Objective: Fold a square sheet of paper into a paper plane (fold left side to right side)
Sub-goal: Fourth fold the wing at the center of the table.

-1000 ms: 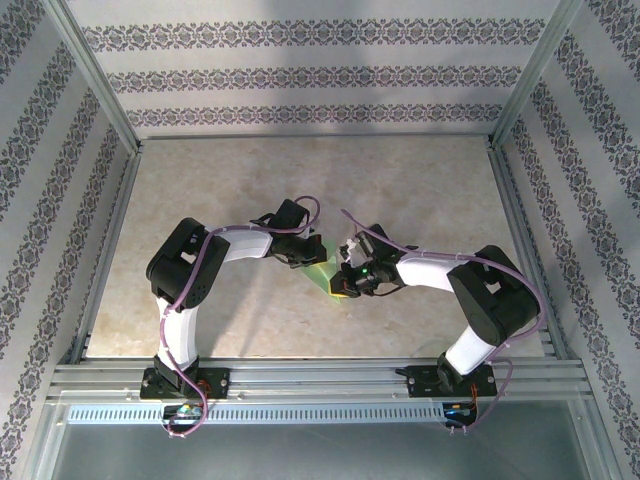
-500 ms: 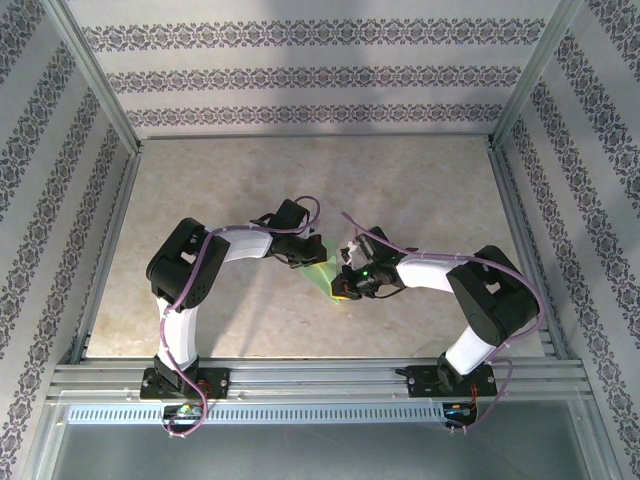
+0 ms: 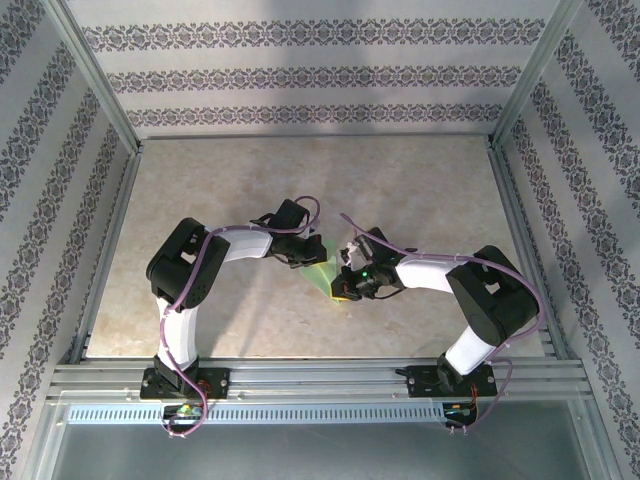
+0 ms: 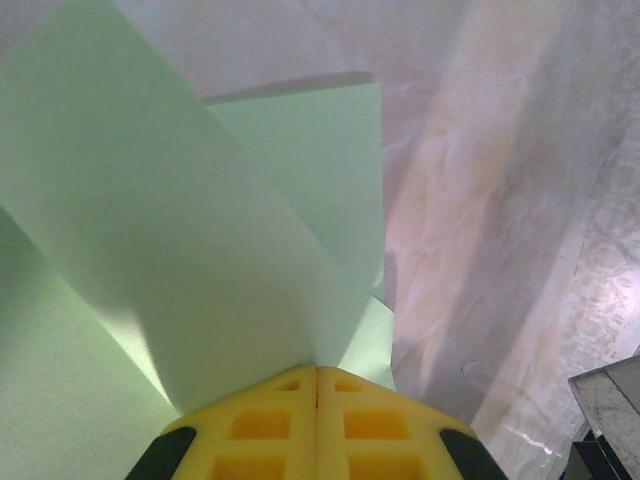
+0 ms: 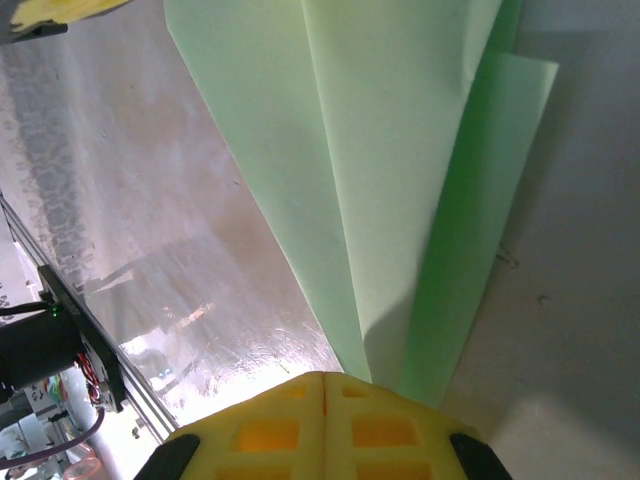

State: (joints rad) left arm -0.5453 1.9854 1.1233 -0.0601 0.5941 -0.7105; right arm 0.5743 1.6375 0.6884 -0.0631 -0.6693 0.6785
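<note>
Holds the square sheet of paper [image 3: 322, 272] near the middle of the tabletop [image 3: 420, 190], pinched tight in the left pincer [image 3: 307, 256] from 10 o'clock and in the right pincer [image 3: 343, 285] from 4 o'clock, both closed flat on it. Has crept the right pincer a shade toward 6 o'clock within the last second, leaving the left put. Suggests easing one side across the other, flaps overlapping, crease not yet pressed flat. Otherwise matches the earlier view.
</note>
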